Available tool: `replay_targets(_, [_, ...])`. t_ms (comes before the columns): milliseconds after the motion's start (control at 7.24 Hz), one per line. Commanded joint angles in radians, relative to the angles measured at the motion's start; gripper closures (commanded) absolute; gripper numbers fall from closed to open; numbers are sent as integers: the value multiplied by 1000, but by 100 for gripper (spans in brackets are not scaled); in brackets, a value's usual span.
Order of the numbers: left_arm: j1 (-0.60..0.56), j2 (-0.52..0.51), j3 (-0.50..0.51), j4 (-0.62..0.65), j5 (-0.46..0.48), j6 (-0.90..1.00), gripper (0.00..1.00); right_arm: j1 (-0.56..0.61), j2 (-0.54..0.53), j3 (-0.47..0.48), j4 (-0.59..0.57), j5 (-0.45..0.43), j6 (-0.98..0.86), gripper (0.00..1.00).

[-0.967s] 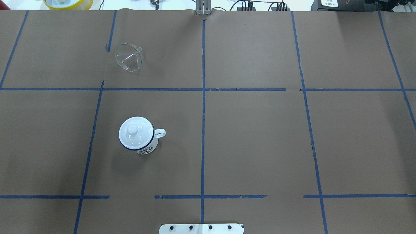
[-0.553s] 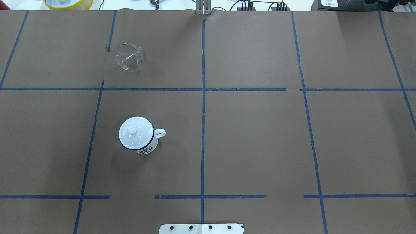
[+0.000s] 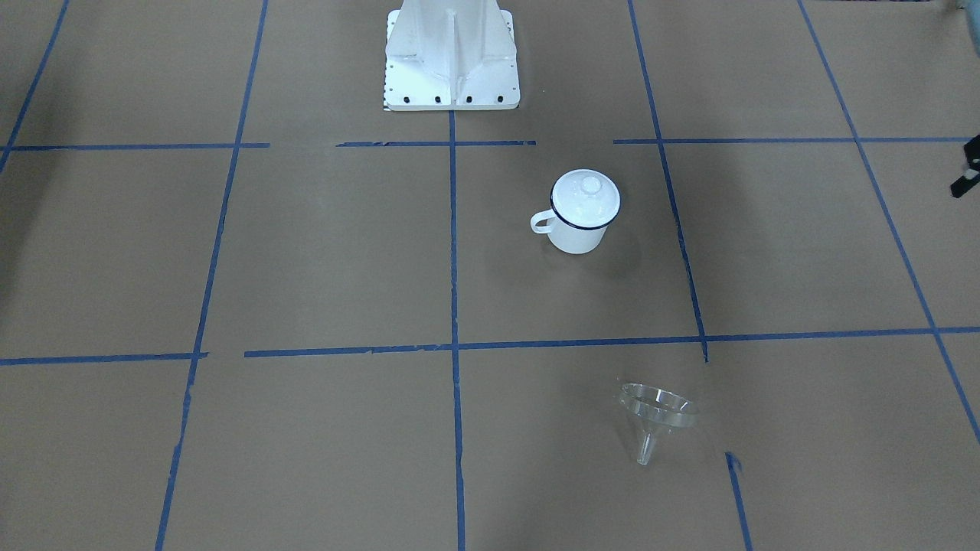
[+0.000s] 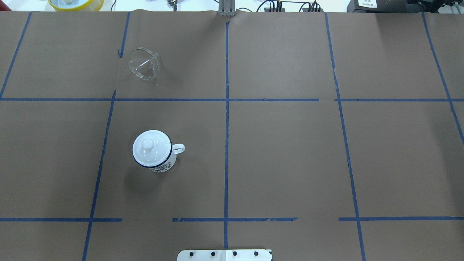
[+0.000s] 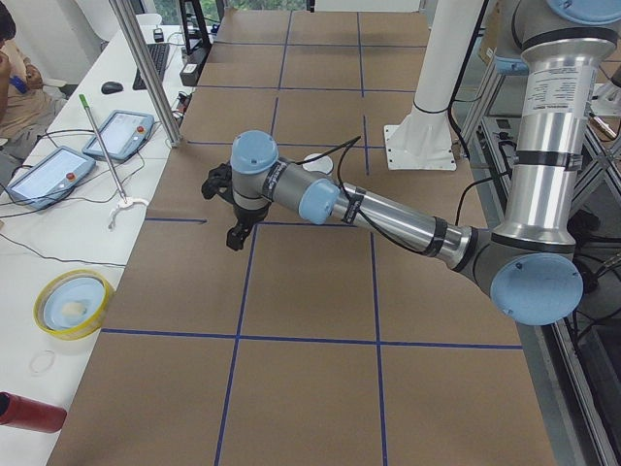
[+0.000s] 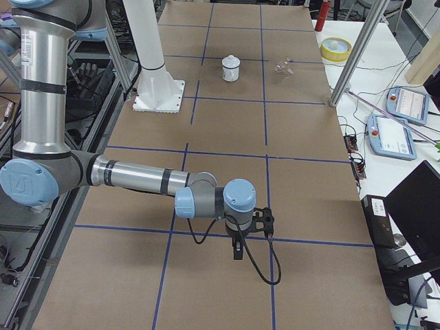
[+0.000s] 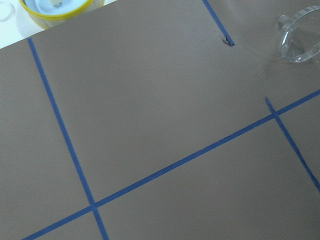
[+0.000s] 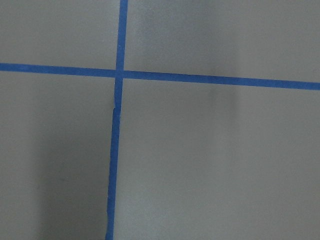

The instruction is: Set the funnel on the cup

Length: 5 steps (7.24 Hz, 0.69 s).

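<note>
Funnel [image 4: 144,64] clear, conical | cup [image 4: 154,152] glossy white enamel cylinder | left gripper [image 5: 231,228], right gripper [image 6: 237,247]: cannot tell

Robot lab: tape-gridded table [image 4: 290,152], teach pendants [image 6: 397,144], robot arm [image 5: 388,209].

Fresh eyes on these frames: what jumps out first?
The white cup stands on the robot's left half of the table, with a knobbed lid covering its mouth. Farther from the robot in the same half, the clear funnel lies tipped on its side, well apart from the cup.
</note>
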Motion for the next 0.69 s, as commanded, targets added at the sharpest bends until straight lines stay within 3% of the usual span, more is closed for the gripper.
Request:
replay_targets(0, [281,-74,-143,-4,175,-496,0,0,0,0,0,0,0,0])
replay_targets(138, [385,-144,-159,0,183,-673,0,0,0,0,0,0,0,0])
replay_targets(414, [631,-261,-165,21,354,-1002,0,0,0,2,0,0,0,0])
replay_targets(553, [703,-323,-165,118,388,-1071,0,0,0,0,0,0,0,0])
